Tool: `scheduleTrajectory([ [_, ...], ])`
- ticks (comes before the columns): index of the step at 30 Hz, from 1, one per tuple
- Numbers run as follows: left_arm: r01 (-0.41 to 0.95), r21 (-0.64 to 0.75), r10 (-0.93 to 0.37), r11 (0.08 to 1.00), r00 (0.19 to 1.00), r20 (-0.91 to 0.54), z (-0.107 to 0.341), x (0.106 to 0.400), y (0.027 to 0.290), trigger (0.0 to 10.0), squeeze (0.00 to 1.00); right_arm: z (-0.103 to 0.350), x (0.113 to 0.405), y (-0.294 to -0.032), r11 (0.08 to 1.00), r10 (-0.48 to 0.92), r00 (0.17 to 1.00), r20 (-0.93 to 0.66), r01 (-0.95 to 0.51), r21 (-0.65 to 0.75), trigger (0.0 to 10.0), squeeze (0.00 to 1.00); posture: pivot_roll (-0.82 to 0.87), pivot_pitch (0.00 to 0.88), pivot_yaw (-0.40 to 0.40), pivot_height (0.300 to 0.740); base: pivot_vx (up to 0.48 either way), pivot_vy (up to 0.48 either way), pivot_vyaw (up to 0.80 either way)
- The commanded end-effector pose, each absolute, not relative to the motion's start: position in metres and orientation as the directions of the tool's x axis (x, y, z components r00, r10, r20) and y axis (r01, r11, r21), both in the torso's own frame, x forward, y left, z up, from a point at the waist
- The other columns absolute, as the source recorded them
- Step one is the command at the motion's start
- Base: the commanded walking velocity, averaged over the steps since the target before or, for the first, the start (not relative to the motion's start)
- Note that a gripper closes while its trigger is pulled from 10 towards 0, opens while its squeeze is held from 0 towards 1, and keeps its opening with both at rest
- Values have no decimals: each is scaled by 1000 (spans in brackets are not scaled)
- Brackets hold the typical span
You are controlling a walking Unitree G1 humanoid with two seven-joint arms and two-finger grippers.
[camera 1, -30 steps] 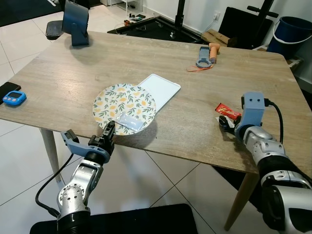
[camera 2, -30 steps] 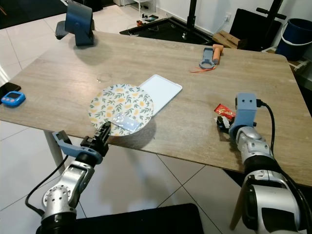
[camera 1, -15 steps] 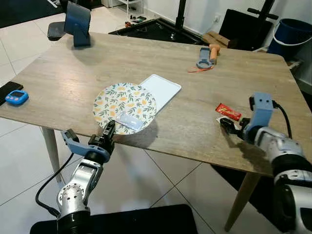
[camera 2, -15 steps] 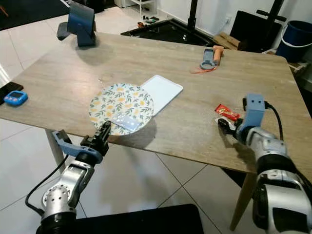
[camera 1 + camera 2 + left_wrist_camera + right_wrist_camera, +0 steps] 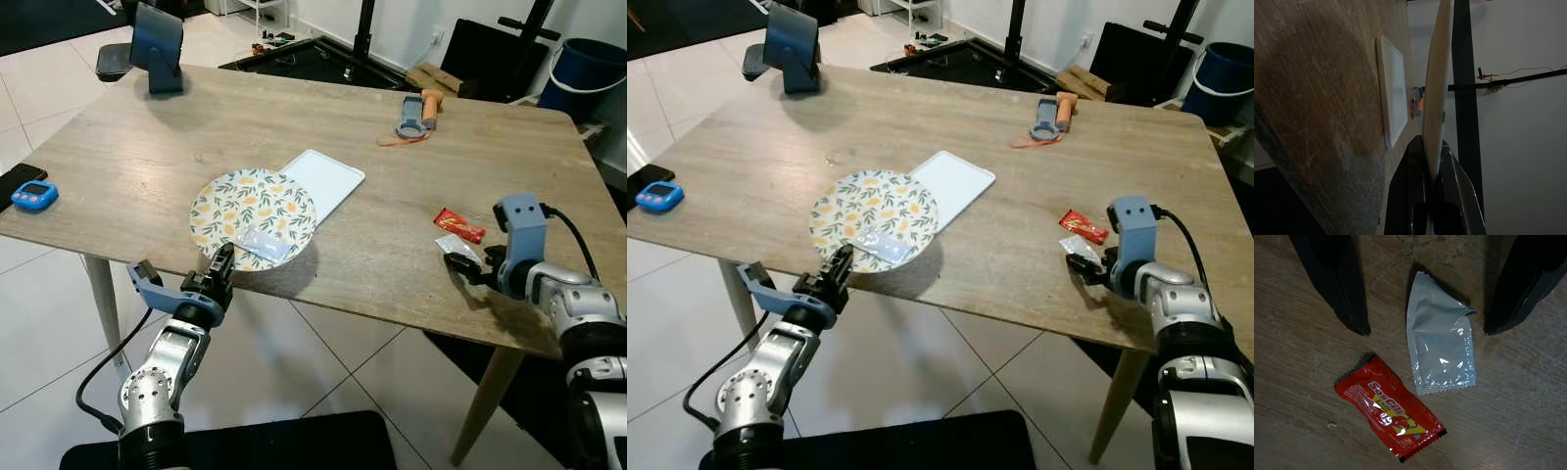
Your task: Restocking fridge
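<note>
A round plate (image 5: 253, 206) with a yellow and green leaf pattern is held up above the table's near edge, and a clear flat packet (image 5: 262, 245) rests on it. My left gripper (image 5: 220, 262) reaches up from below the table edge and is shut on the plate's near rim (image 5: 1436, 98). On the right, a red sauce packet (image 5: 1391, 409) and a silver sachet (image 5: 1440, 355) lie flat on the wood. My right gripper (image 5: 1425, 330) is open, with one finger on each side of the sachet's end and neither touching it.
A white rectangular tray (image 5: 318, 179) lies tucked under the plate's far edge. A blue timer (image 5: 29, 194) and a black phone (image 5: 15, 176) sit at the table's left edge, a blue stand (image 5: 157, 49) at the far left, and a blue-orange tool (image 5: 411, 113) at the back.
My right gripper has drawn back from the red packet toward the table's near right side, uncovering the silver sachet. The left gripper stays on the plate rim.
</note>
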State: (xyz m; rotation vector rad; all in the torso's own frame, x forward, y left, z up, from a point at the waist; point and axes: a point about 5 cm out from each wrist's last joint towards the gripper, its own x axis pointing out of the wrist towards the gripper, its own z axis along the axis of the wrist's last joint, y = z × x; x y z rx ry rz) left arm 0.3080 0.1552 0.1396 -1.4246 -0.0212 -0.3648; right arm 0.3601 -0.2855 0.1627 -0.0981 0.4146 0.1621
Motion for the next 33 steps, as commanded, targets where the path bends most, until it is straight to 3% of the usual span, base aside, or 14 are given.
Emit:
scheduleTrajectory([
  [1,280,-957,-233,79,938,255,141,308,153,10000,0,127,347,-286,980,109,829,-548,-182,-80,10000,0,-24,163,24,740,0,0,0],
  [3,281,-956,-234,79,938,256,141,309,153,10000,0,125,346,-284,978,120,823,-555,-195,-78,10000,0,-22,164,24,740,0,0,0],
  [4,282,-956,-235,78,937,257,142,309,153,10000,0,123,345,-284,974,114,818,-563,-203,-97,3647,0,-23,161,24,740,0,0,0],
  [5,284,-956,-235,76,937,259,142,309,153,10000,0,122,345,-284,971,110,814,-571,-211,-114,0,0,-23,161,24,740,0,0,0],
  [18,290,-955,-245,67,932,266,142,310,149,10000,0,128,347,-287,977,90,838,-538,-180,-117,0,0,-29,153,22,740,0,0,0],
  [21,291,-954,-247,64,931,268,142,311,148,10000,0,135,350,-287,980,92,860,-501,-167,-107,431,0,-32,150,22,740,0,0,0],
  [22,292,-954,-248,64,931,269,142,311,147,10000,0,138,351,-287,982,98,872,-480,-163,-95,2863,0,-33,148,22,740,0,0,0],
  [27,295,-954,-249,61,929,272,143,312,147,10000,0,149,356,-285,987,117,903,-412,-153,-55,2824,0,-33,147,21,740,0,0,0],
  [28,295,-954,-251,59,929,272,143,312,146,10000,0,160,359,-279,980,184,922,-341,-197,-5,10000,0,-34,146,22,740,0,0,0],
  [33,297,-954,-255,47,927,276,143,313,143,10000,0,196,363,-256,930,367,922,-121,-361,72,10000,0,-38,147,23,740,0,0,0],
])
